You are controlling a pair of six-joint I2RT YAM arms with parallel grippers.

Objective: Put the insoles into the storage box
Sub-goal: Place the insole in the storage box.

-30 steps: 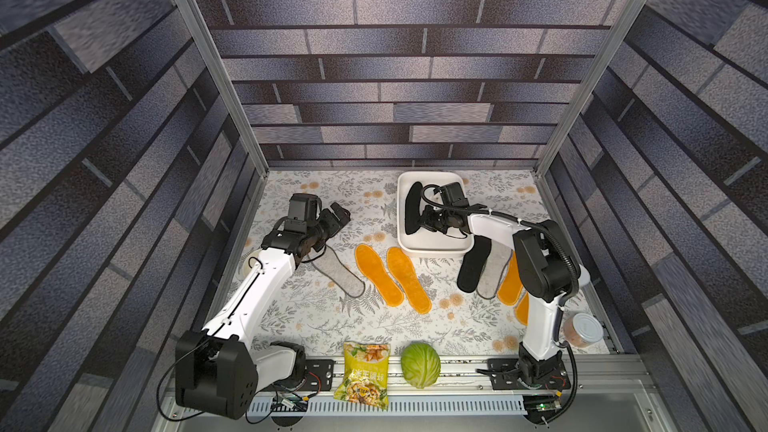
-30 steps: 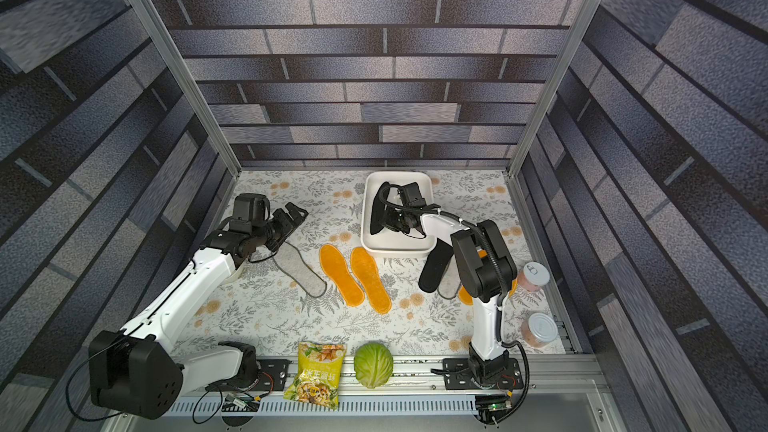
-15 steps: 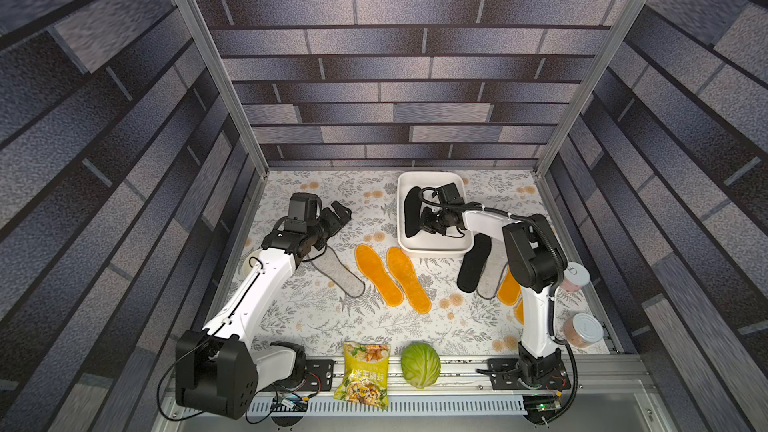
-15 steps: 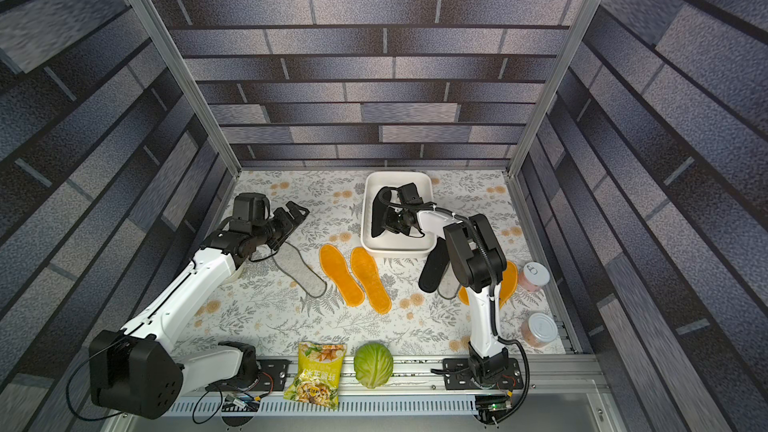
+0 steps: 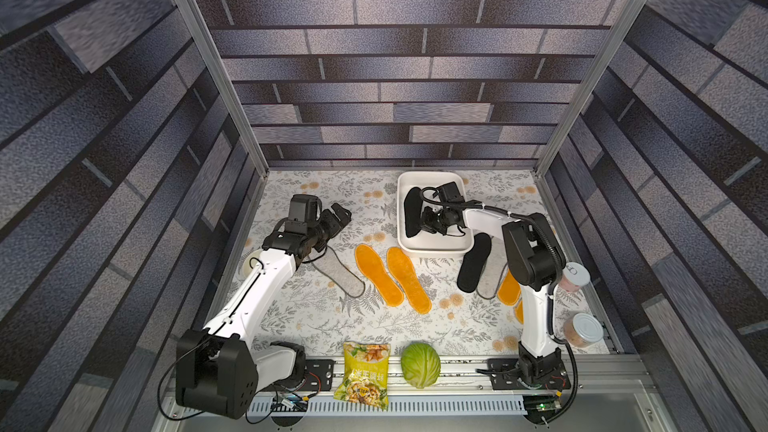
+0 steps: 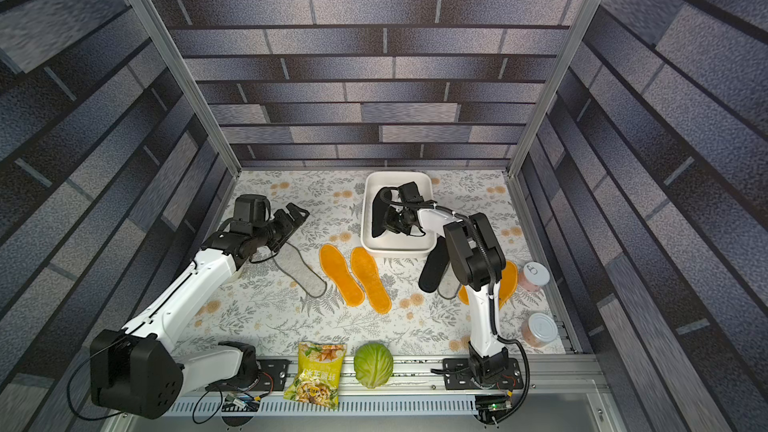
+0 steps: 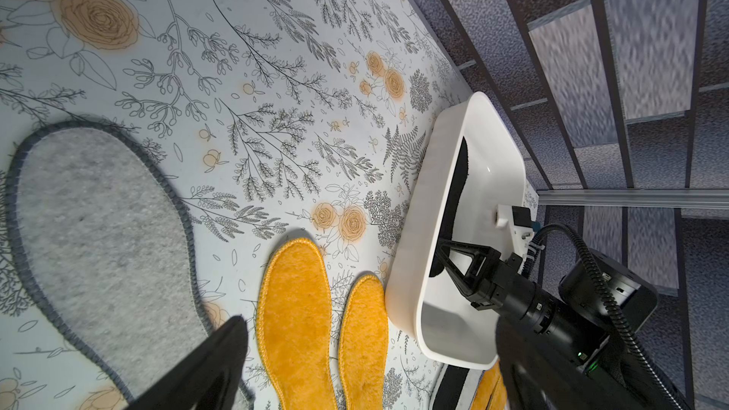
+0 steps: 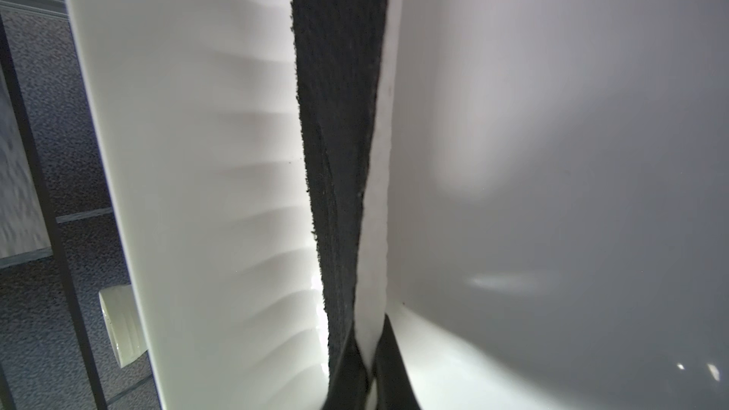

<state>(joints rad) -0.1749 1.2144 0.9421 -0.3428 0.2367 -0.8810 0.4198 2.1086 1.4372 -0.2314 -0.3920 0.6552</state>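
— Inside the storage box (image 5: 432,248), what has the right pincer (image 5: 424,218) got?
— It's clamped on a black insole (image 5: 410,209) tilted up along the box wall. The left pincer (image 5: 340,214) gapes wide over the floral surface (image 5: 316,326), where two orange insoles (image 5: 376,274) lie flat. Grey brick-pattern panels (image 5: 374,89) stand all round.

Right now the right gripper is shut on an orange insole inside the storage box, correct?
Not orange. The right gripper is shut on a black insole inside the storage box; the right wrist view shows the dark fabric in its grip.
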